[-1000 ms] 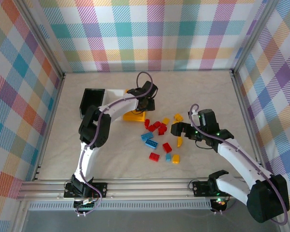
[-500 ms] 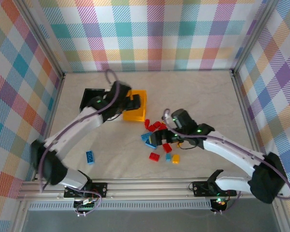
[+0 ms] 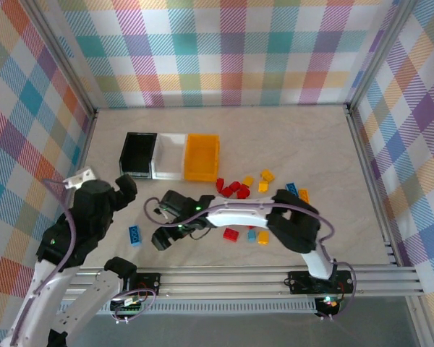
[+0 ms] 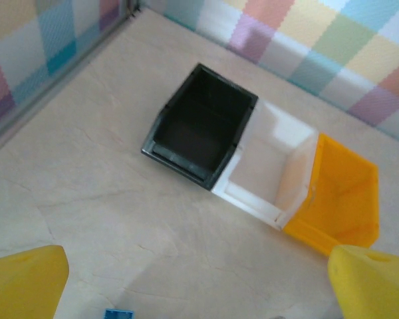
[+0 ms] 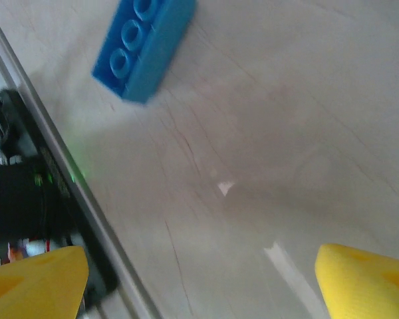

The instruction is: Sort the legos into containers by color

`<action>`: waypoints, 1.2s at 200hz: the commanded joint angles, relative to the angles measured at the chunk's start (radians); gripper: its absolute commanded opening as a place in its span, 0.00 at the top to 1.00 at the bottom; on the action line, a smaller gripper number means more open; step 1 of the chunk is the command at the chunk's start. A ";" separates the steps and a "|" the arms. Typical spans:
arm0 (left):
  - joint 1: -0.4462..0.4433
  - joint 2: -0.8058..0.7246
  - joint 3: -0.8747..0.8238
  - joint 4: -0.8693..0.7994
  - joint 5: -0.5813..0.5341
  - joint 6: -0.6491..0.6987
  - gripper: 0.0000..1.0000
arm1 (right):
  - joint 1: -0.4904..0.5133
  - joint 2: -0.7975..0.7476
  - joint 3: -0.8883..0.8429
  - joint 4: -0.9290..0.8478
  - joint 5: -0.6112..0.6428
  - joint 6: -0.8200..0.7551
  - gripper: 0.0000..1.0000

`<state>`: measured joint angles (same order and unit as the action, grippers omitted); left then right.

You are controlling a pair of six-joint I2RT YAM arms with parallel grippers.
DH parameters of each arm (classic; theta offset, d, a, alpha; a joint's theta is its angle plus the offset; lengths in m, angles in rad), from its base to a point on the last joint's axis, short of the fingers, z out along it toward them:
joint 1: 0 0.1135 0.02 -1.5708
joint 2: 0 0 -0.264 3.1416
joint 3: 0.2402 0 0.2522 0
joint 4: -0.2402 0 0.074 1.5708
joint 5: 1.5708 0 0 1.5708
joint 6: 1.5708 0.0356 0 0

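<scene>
Left arm (image 3: 72,238) has pulled back to the near-left corner of the table (image 3: 311,137). Half a second ago it stretched out over the bins. Left jaws wide apart, yellow fingertips (image 4: 26,282) at either edge of the wrist view, nothing between them.

Bins now uncovered, in a row toward the back left: black bin (image 3: 139,155), white bin (image 3: 170,155) touching it, orange bin (image 3: 202,157) touching that.

Right arm (image 3: 239,211) has swung left past the pile and now reaches across the front of the table. Right jaws apart and empty, low over bare table just beside a lone blue brick (image 3: 134,234). In the right wrist view the brick lies hollow side up, beyond the fingertips (image 5: 366,282), not between them. It is in the same spot as half a second ago; a second ago that spot was hidden under the left arm.

Pile still partly covered by the arm — red bricks (image 3: 231,189) clustered right of the orange bin, a yellow brick (image 3: 266,176) beyond them, a loose red brick (image 3: 231,233) nearer the front.
</scene>
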<state>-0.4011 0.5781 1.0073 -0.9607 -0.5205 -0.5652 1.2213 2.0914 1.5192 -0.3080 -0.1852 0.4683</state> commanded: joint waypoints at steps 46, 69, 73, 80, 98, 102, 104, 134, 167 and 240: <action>0.010 -0.024 -0.071 -0.038 -0.050 0.025 0.00 | 0.014 0.213 0.310 -0.032 -0.006 0.050 0.18; 0.011 -0.030 -0.066 -0.029 -0.058 0.036 0.00 | 0.015 0.265 0.394 -0.052 -0.019 0.044 0.19; 0.010 -0.034 -0.066 -0.027 -0.060 0.036 0.00 | 0.015 0.273 0.405 -0.052 -0.024 0.044 0.19; 0.012 -0.040 -0.067 -0.026 -0.063 0.038 0.00 | 0.015 0.289 0.425 -0.055 -0.032 0.047 0.19; 0.010 -0.051 -0.064 -0.032 -0.081 0.042 0.00 | 0.019 0.328 0.484 -0.084 -0.034 0.046 0.17; 0.010 -0.055 -0.062 -0.037 -0.085 0.041 0.00 | 0.020 0.337 0.494 -0.089 -0.028 0.046 0.17; 0.010 -0.057 -0.060 -0.038 -0.088 0.042 0.00 | 0.020 0.341 0.499 -0.093 -0.026 0.046 0.17; 0.010 -0.131 -0.055 -0.079 -0.155 0.012 0.00 | 0.030 0.392 0.564 -0.114 0.017 0.044 0.17; 0.011 -0.208 -0.059 -0.108 -0.204 0.004 0.00 | 0.048 0.448 0.657 -0.155 0.093 0.021 0.17; 0.010 -0.210 -0.064 -0.115 -0.179 0.008 0.00 | 0.073 0.533 0.768 -0.288 0.250 -0.032 0.29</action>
<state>-0.4004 0.3710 0.9394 -1.0569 -0.6907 -0.5579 1.2846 2.5843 2.2639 -0.5045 -0.0032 0.4610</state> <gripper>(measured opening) 0.999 0.728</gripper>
